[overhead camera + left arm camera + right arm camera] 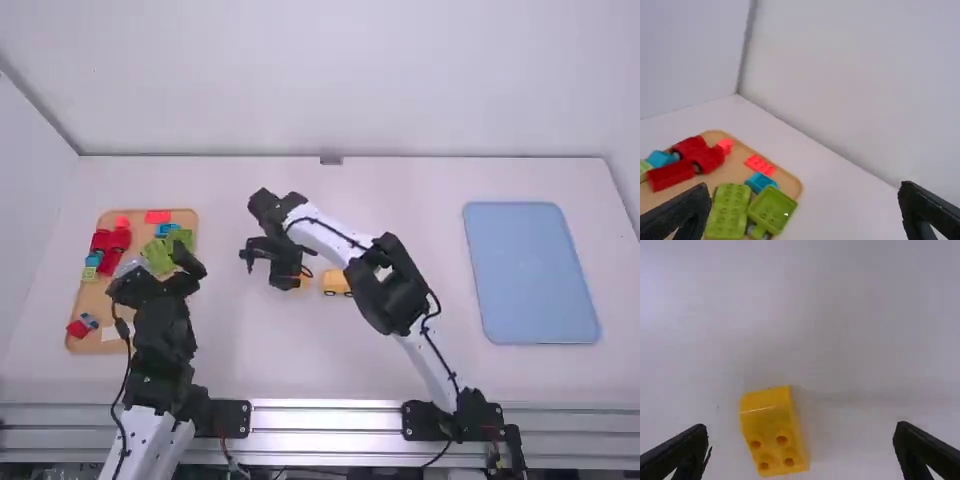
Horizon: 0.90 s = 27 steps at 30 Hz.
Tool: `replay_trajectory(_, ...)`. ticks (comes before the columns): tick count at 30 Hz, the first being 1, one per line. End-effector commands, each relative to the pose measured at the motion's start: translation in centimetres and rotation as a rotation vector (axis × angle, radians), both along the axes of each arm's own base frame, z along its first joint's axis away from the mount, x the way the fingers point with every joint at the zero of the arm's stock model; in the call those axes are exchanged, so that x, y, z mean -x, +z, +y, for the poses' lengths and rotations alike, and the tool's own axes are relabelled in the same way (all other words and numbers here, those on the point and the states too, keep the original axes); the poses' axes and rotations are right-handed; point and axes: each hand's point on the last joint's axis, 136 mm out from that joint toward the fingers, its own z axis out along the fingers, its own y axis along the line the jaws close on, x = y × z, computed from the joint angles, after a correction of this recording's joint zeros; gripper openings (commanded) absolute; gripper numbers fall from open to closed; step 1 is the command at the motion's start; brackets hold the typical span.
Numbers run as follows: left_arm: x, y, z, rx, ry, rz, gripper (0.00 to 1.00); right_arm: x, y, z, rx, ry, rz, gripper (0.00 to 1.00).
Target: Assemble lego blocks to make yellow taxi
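Note:
In the high view, my right gripper (268,266) is open over the middle of the table. Right beside it lies a small yellow block (303,281), partly hidden by the gripper. A yellow taxi piece with dark wheels (337,283) stands a little to the right of that. Between the open fingers of my right gripper (800,452), a yellow block with a sloped end and round studs (775,432) lies on the table, not held. My left gripper (157,280) hangs above the right part of the wooden tray; in its wrist view the left gripper (805,212) stands open and holds nothing.
The wooden tray (85,327) at the left holds red, green and blue pieces, among them a red vehicle (695,152), a flat red brick (759,164) and green parts (772,209). A blue tray (530,270) lies at the right.

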Motion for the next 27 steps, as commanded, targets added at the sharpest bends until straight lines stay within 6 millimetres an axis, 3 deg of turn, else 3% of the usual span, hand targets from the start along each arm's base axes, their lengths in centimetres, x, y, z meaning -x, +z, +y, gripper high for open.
replay_trajectory(1, -0.9, 0.1, -2.1, -0.047, -0.133, 0.017, 0.99, -1.4, 2.3, 1.3, -0.082, -0.007, -0.005, 0.98)
replay_trajectory(5, -1.8, -1.1, -2.6, -0.061, -0.163, 0.084, 0.99, -4.4, 5.9, 2.4, -0.180, -0.080, -0.060, 0.98)
replay_trajectory(6, -2.3, -1.6, -2.9, -0.070, -0.183, 0.121, 0.99, -6.1, 8.1, 2.9, -0.223, -0.150, -0.101, 0.98)
replay_trajectory(8, -3.0, -2.0, -3.7, -0.085, -0.228, 0.166, 0.99, -7.3, 10.5, 3.3, -0.276, -0.216, -0.123, 0.98)
replay_trajectory(10, -4.0, -2.5, -4.9, -0.080, -0.302, 0.222, 0.99, -8.6, 12.9, 3.1, -0.318, -0.279, -0.145, 0.98)
replay_trajectory(13, -5.5, -3.3, -7.0, -0.148, -0.439, 0.330, 0.99, -9.7, 14.7, 2.3, -0.344, -0.332, -0.156, 0.98)
replay_trajectory(16, -6.6, -4.5, -9.1, -0.243, -0.585, 0.442, 0.99, -10.2, 15.1, 1.2, -0.343, -0.391, -0.134, 0.98)
replay_trajectory(18, -7.2, -5.9, -12.1, -0.325, -0.804, 0.529, 0.99, -10.1, 15.0, 0.0, -0.351, -0.417, -0.072, 0.98)
replay_trajectory(23, -7.1, -6.9, -16.4, -0.423, -1.122, 0.532, 0.99, -10.0, 14.3, -0.5, -0.399, -0.383, 0.007, 0.98)
replay_trajectory(27, -7.6, -7.6, -17.6, -0.472, -1.219, 0.514, 0.99, -13.9, 14.8, -1.7, -0.422, -0.519, -0.097, 0.98)
